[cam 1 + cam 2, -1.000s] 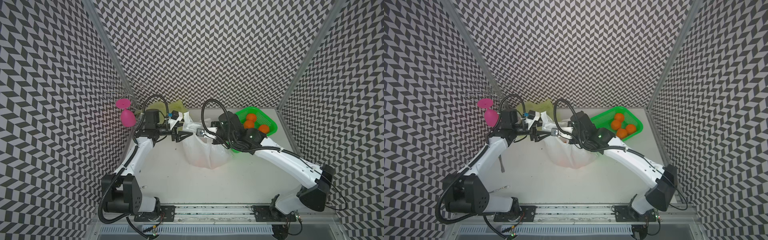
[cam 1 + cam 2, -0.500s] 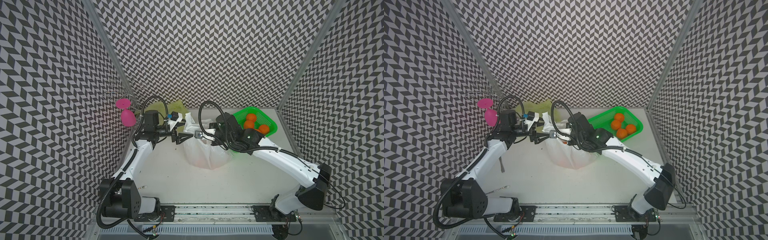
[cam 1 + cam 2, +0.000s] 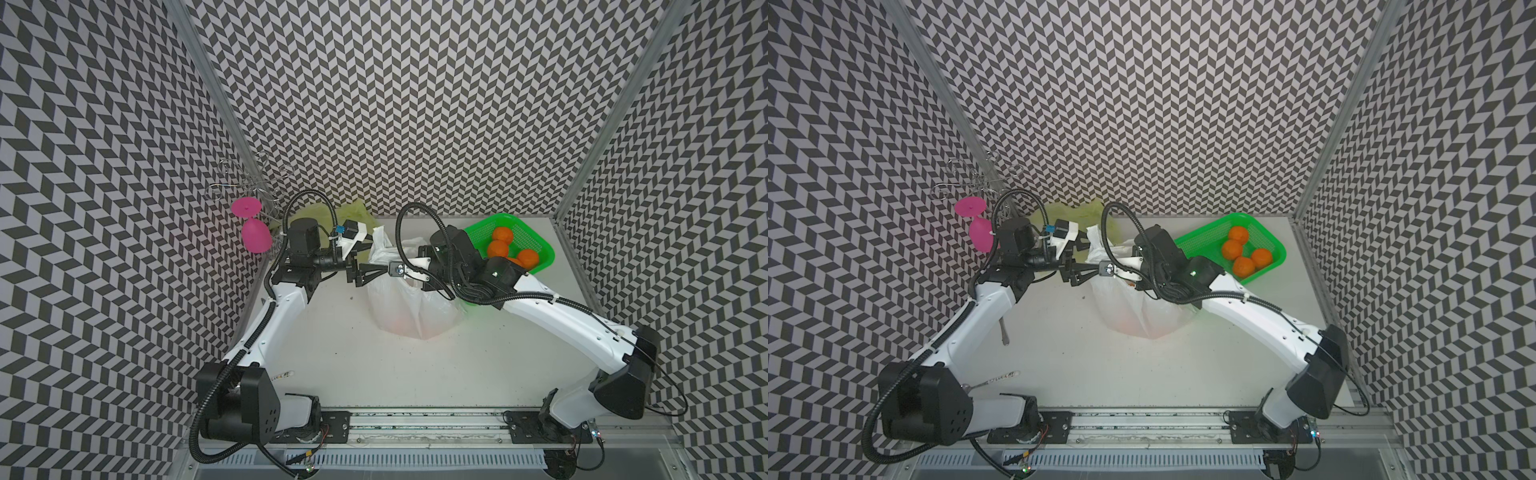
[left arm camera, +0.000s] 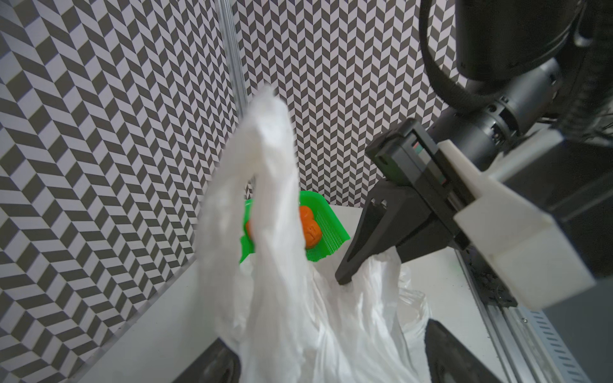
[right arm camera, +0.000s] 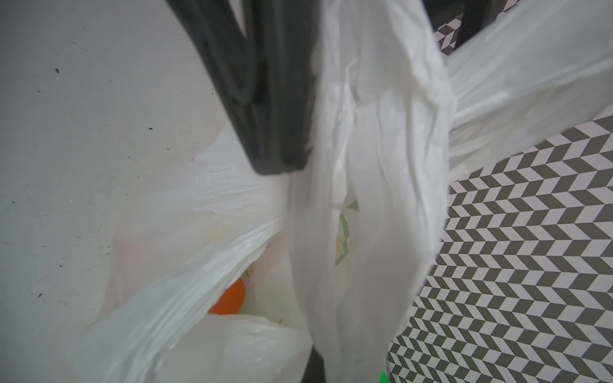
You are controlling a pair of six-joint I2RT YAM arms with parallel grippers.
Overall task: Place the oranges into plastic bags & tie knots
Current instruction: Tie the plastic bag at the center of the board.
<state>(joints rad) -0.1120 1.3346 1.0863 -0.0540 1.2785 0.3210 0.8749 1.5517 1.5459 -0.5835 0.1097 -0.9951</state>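
Observation:
The white plastic bag (image 3: 415, 299) stands mid-table with an orange (image 5: 229, 300) inside. One handle strip (image 4: 265, 139) rises loose above its mouth. My right gripper (image 3: 368, 275) (image 4: 345, 278) reaches left over the mouth and is shut on the bag's plastic. My left gripper (image 3: 359, 264) (image 4: 331, 361) faces it, open, with white bag plastic between its wide-apart fingers (image 4: 219, 364). Several more oranges (image 3: 1239, 235) lie in the green basket. The yellow-green plastic bag (image 3: 349, 212) lies crumpled at the back behind the left arm. No knot shows.
The green mesh basket (image 3: 511, 216) sits at the back right beside the right arm. A pink glass (image 3: 253, 235) hangs from a wire rack (image 3: 249, 187) at the back left wall. A thin utensil (image 3: 1003, 332) lies under the left arm.
Almost nothing; both grippers stay together at the bag's mouth, and the right wrist has shifted only slightly.

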